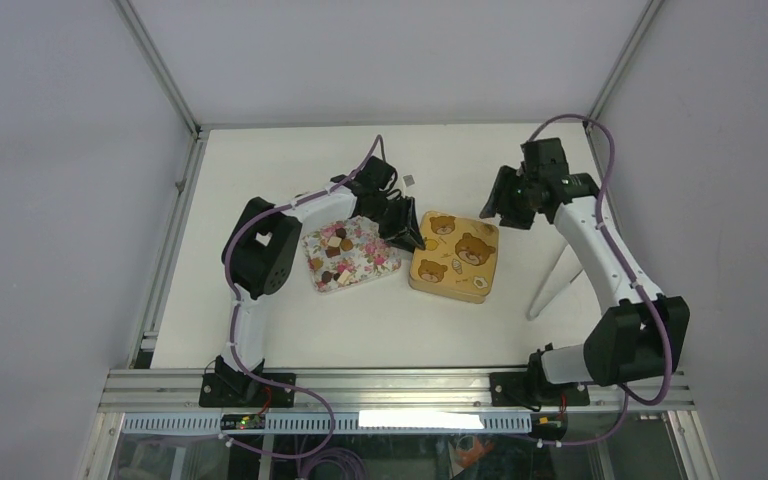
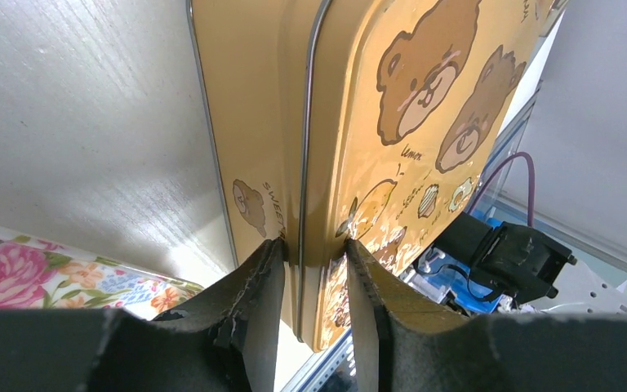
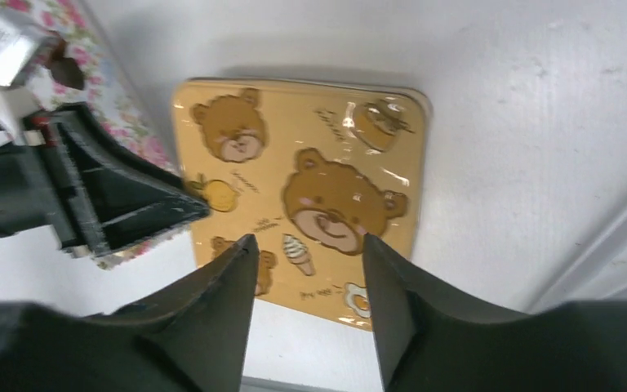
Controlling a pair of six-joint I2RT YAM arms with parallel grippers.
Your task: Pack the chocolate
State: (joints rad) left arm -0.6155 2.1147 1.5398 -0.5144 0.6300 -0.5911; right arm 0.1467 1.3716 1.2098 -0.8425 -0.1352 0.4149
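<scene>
Several small chocolate pieces (image 1: 338,243), dark brown and some cream, lie on the pink floral tray (image 1: 376,256). Right of it a yellow bear-print tin (image 1: 455,255) sits closed on the table. My left gripper (image 1: 407,240) is at the tin's left edge. In the left wrist view its fingers (image 2: 314,242) pinch the tin (image 2: 424,98): one finger on the side wall, the other on the lid top. My right gripper (image 1: 495,212) hovers open and empty over the tin's far right corner; the right wrist view shows its gripper (image 3: 306,238) above the tin (image 3: 302,180).
A small grey square object (image 1: 409,182) lies on the table behind the left gripper. A white slanted strut (image 1: 555,280) stands right of the tin. The tray's corner shows in the left wrist view (image 2: 24,273). The aluminium rail (image 1: 400,385) runs along the near edge.
</scene>
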